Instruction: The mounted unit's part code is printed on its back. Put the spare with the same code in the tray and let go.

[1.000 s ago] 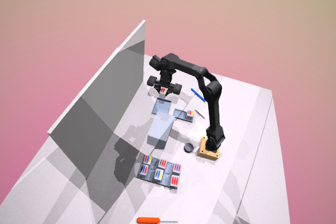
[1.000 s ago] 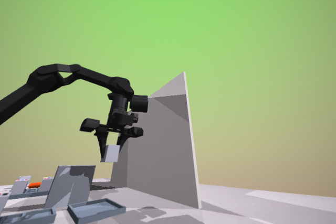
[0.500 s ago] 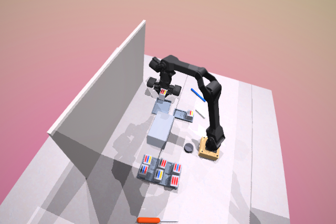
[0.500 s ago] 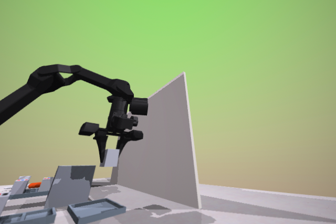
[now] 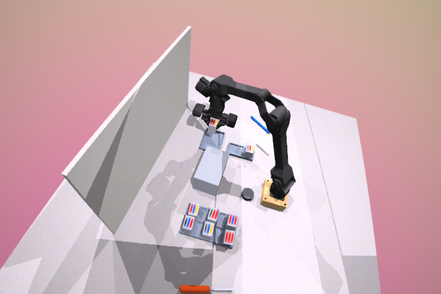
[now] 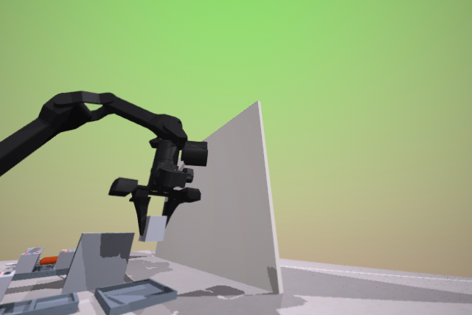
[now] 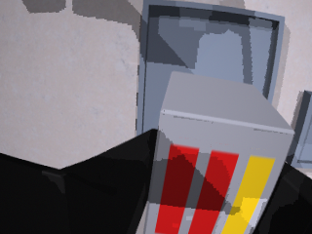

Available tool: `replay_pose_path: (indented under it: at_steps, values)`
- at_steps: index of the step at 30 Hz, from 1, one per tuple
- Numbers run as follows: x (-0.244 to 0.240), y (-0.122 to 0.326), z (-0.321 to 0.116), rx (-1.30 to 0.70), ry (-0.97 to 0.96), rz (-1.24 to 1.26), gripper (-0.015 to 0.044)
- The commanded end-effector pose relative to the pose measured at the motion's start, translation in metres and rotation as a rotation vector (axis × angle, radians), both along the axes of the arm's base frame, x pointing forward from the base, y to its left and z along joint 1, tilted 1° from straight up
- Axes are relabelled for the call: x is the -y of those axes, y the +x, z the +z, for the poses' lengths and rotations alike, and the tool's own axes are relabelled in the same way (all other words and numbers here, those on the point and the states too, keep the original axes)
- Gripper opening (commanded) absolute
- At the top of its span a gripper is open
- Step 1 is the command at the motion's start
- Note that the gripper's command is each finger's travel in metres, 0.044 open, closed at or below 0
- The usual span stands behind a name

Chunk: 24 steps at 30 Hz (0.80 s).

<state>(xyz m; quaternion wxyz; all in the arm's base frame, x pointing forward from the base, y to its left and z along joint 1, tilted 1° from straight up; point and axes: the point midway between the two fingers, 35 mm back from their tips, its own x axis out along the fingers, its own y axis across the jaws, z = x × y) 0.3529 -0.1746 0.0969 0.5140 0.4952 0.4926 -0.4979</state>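
Note:
My gripper (image 5: 213, 123) (image 6: 154, 229) (image 7: 203, 147) is shut on a pale grey unit (image 5: 212, 127) (image 6: 156, 228) (image 7: 224, 97) whose striped face shows two red bars and one yellow bar. The unit hangs in the air above the level of the shallow blue-grey tray (image 5: 213, 140) (image 6: 141, 296) (image 7: 163, 85), which shows no unit in it. Beside the tray, a small holder (image 5: 233, 148) (image 6: 71, 302) (image 7: 304, 141) bears one striped unit (image 5: 249, 150) with red and yellow bars. A rack (image 5: 201, 215) holds several striped units. No printed back code is readable.
A sloped grey block (image 5: 209, 169) (image 6: 91, 265) stands between tray and rack. A tall panel (image 5: 142, 134) (image 6: 228, 204) runs along one side. A dark puck (image 5: 247, 193), a blue rod (image 5: 260, 124), a white rod (image 5: 262, 149) and an orange-handled screwdriver (image 5: 194, 288) (image 6: 49, 260) lie around.

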Motion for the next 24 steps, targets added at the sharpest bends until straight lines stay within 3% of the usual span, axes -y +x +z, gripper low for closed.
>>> replay_pose_path:
  at_steps: [1,24]
  values:
    - [0.0,0.0,-0.003,0.002,0.002,-0.004,0.0]
    - [0.0,0.0,-0.02,0.002,0.002,-0.004,0.0]
